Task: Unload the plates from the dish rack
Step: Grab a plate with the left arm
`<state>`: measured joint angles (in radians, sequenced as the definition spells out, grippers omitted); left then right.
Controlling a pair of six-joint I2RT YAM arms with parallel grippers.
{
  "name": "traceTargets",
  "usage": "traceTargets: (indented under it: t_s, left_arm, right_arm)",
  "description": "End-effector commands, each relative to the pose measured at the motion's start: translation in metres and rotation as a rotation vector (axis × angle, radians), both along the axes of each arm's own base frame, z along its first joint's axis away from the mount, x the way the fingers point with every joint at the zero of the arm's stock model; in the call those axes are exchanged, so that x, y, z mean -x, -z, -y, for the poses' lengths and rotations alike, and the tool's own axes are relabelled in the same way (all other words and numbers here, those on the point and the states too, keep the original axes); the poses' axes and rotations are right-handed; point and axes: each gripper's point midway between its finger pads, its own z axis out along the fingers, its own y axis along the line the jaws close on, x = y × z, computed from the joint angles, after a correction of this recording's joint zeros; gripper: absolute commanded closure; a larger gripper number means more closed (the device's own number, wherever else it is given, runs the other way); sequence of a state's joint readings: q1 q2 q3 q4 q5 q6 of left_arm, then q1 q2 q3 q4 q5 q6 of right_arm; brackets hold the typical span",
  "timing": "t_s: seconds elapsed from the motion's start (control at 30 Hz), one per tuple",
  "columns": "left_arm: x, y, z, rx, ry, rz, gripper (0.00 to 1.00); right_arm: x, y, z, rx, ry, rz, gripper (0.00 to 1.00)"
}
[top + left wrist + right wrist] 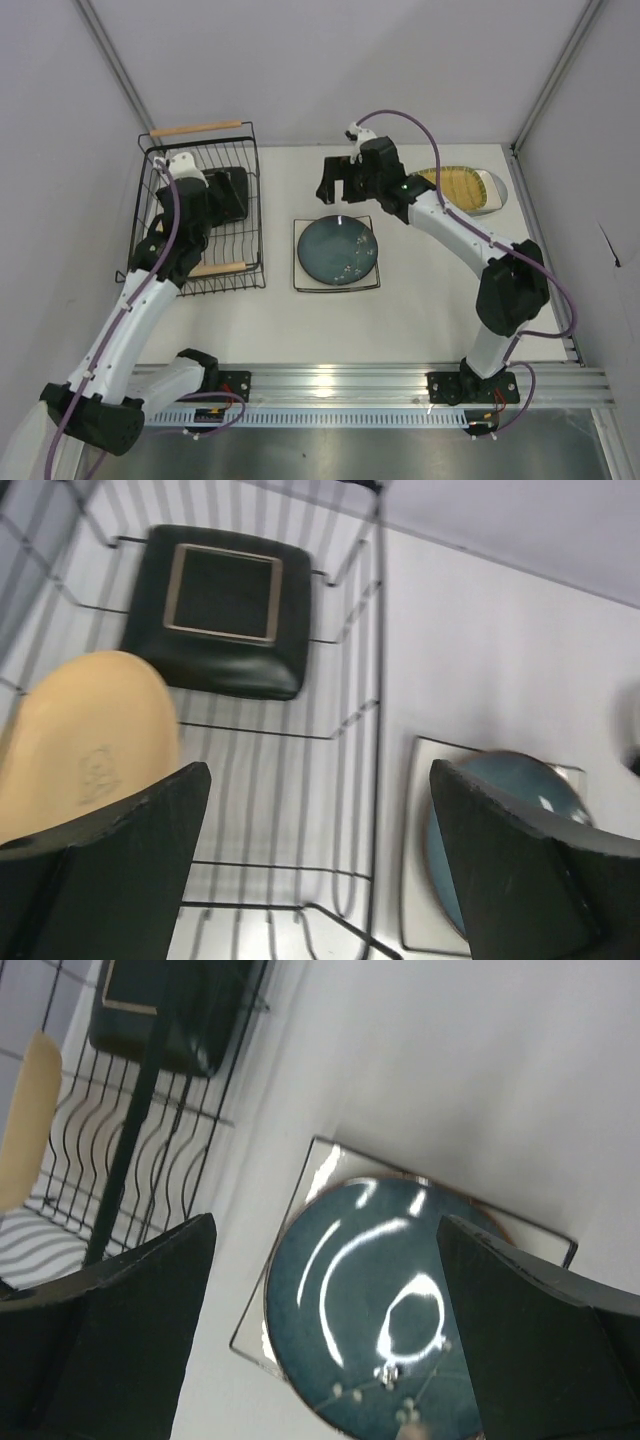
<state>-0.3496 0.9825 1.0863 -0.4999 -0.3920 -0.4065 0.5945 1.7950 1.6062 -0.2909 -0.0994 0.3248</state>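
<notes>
Left of the table [420,310], the dish rack [257,200] holds a square plate [222,610] at its far end, with a round plate [85,740] before it. Right of the rack, a second round plate [338,250] lies on a second square plate [303,283]. Far right, a rectangular plate [462,186] sits on a third round plate [497,190].

**Even light overhead, blur and glare at the wrists**

The top external view is bright, evenly lit and sharp to its edges. The white desk [430,300] shows only faint, soft-edged shadows beneath the arms and the dish rack [235,245].

The left wrist view is soft throughout. The rack wires smear into grey streaks, and the tan plate [90,740] is an almost featureless blur. The jaws of the left gripper [318,770] are dark, unfocused wedges. The black square plate [220,615] is a little crisper, with a dull sheen along its near rim.

In the right wrist view, hard white glare marks the dark teal plate [360,1260] with curved streaks and a ring-shaped highlight. The jaws of the right gripper [325,1222] are underexposed and blurred.
</notes>
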Motion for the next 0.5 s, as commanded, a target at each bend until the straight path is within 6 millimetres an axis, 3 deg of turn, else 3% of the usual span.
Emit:
traceTargets:
  t_s: [0.0,0.07,0.1,0.23,0.33,0.37,0.47]
  left_arm:
    - [-0.003,0.02,-0.045,-0.152,-0.142,-0.12,0.02]
    - [-0.01,0.039,-0.06,-0.185,-0.179,-0.182,0.02]
    - [-0.013,0.048,-0.064,-0.194,-0.181,-0.208,0.02]
    - [-0.018,0.097,-0.083,-0.275,-0.231,-0.374,0.04]
    - [-0.017,0.116,-0.089,-0.305,-0.242,-0.417,0.05]
    - [-0.018,0.118,-0.09,-0.316,-0.243,-0.425,0.05]
    - [-0.021,0.131,-0.095,-0.348,-0.235,-0.472,0.1]
  right_arm:
    - [0.033,-0.02,0.001,-0.063,-0.076,0.034,0.0]
    - [0.046,-0.003,0.01,-0.051,-0.085,0.014,0.0]
    - [0.051,-0.013,0.015,-0.059,-0.082,0.035,0.0]
    - [0.06,-0.002,0.027,-0.067,-0.055,-0.011,0.0]
    - [0.071,0.008,0.027,-0.081,-0.076,-0.038,0.0]
    - [0.075,0.021,0.03,-0.074,-0.072,-0.066,0.01]
    - [0.082,0.025,0.033,-0.093,-0.069,-0.079,0.0]
